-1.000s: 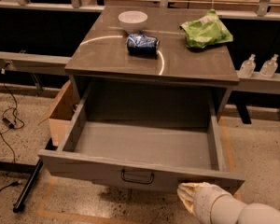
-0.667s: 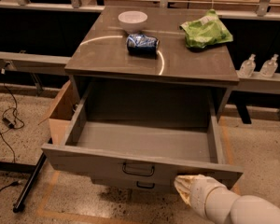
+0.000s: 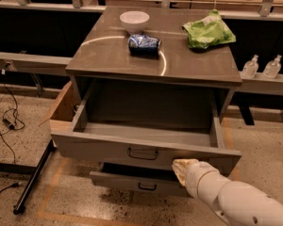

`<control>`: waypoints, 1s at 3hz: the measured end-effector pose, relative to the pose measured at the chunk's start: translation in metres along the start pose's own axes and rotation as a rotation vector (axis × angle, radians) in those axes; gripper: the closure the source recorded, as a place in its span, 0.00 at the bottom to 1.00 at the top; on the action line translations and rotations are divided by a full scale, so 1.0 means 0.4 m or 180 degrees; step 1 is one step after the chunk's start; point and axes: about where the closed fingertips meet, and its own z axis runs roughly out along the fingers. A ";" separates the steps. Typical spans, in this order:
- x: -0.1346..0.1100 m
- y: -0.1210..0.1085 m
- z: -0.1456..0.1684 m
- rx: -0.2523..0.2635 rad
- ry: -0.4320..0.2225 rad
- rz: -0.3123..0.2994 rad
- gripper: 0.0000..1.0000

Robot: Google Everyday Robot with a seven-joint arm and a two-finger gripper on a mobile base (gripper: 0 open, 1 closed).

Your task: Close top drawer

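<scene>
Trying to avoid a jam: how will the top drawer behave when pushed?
The top drawer looks rigid and empty, so probably light and sliding easily. The gripper sits at its front, right of the handle, so an off-centre push might skew it slightly.

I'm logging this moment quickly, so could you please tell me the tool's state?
Tool: shut; it sits at the top drawer front, right of its handle.

Warm dim light; pincer [image 3: 183,167] at top drawer [image 3: 99,146]
</scene>
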 end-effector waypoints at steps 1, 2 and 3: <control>0.016 -0.047 0.030 0.0147 0.0068 -0.0140 1.00; 0.042 -0.078 0.069 0.0228 0.0161 -0.0200 1.00; 0.057 -0.110 0.113 0.0281 0.0210 -0.0274 1.00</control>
